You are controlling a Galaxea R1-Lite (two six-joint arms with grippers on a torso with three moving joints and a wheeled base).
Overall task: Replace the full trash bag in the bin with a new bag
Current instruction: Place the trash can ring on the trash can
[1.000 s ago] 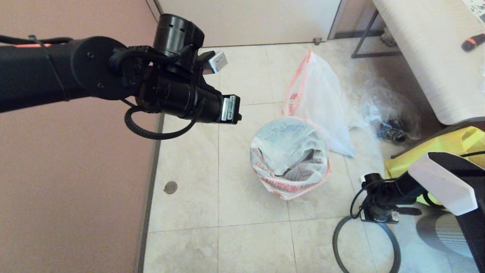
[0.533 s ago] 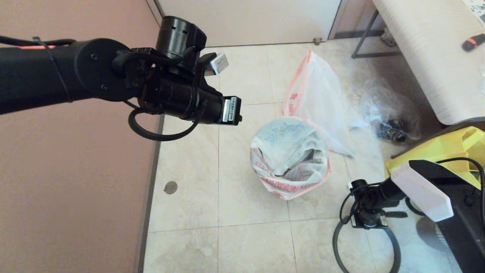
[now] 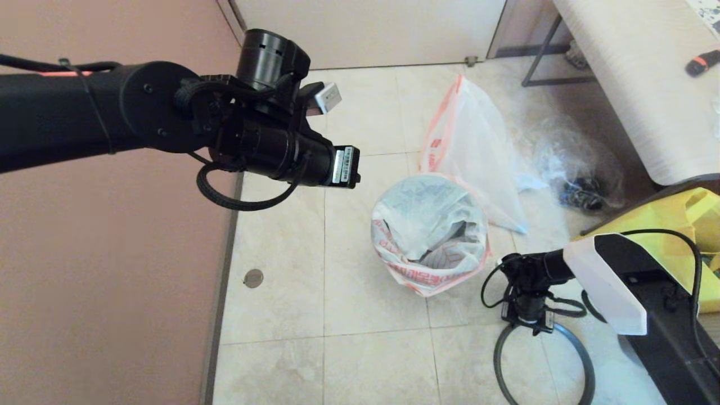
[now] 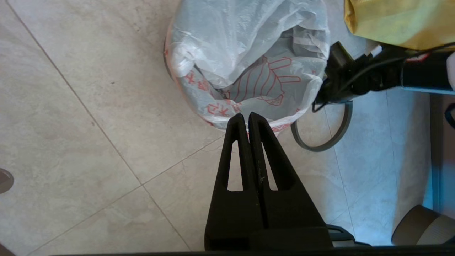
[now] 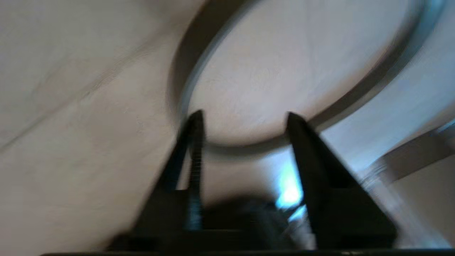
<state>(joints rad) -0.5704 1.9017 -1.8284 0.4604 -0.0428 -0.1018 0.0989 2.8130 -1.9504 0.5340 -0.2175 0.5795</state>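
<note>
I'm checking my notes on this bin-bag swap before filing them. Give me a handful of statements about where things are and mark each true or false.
1. The grey rim ring lies flat on the floor, off the bin. True.
2. The right gripper is shut on the rim ring. False: its fingers stand apart above the ring and hold nothing.
3. The left gripper is shut and empty. True.
4. The bag in the bin has been lifted out. False: it sits in the bin, its edge folded over the rim.
5. A second white bag lies on the floor behind the bin. True.
</note>
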